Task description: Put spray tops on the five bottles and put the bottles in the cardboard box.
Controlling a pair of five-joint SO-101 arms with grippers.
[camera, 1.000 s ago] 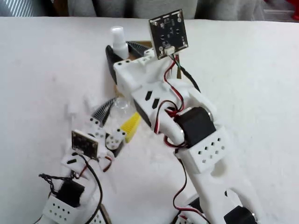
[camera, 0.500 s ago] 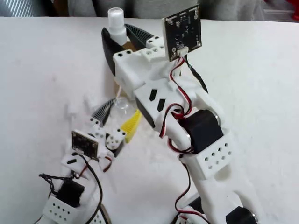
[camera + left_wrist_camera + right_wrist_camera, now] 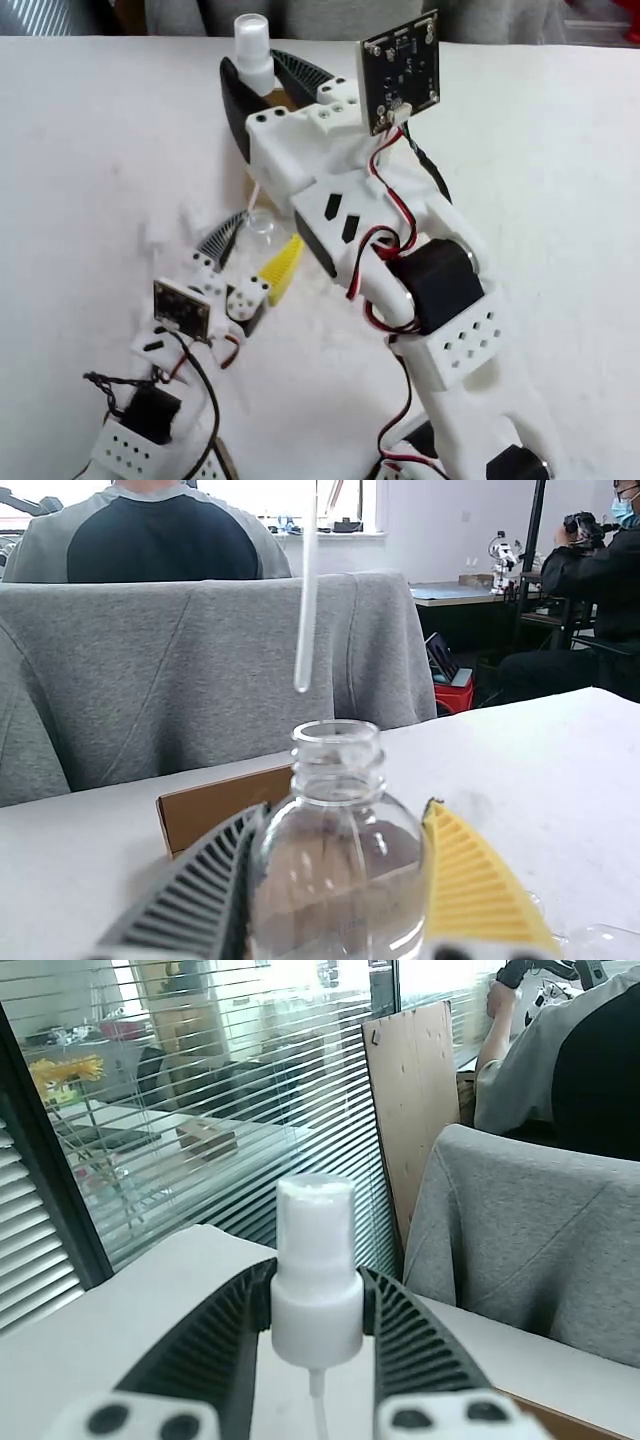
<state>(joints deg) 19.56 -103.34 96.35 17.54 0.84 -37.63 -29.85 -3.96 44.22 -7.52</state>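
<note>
We log left tool (image 3: 345,815) clamped on uncapped bottle (image 3: 340,870), upright on tabletop (image 3: 560,150) | right tool (image 3: 316,1278) grips spray top (image 3: 316,1250) (its tube (image 3: 305,600) hangs just above the bottle mouth) | cardboard box (image 3: 215,805) behind.

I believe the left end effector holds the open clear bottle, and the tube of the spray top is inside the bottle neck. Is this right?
Not quite. The left end effector does hold the open clear bottle, but the tube of the spray top hangs above the neck, its tip outside the mouth. The left wrist view shows the gap.
</note>
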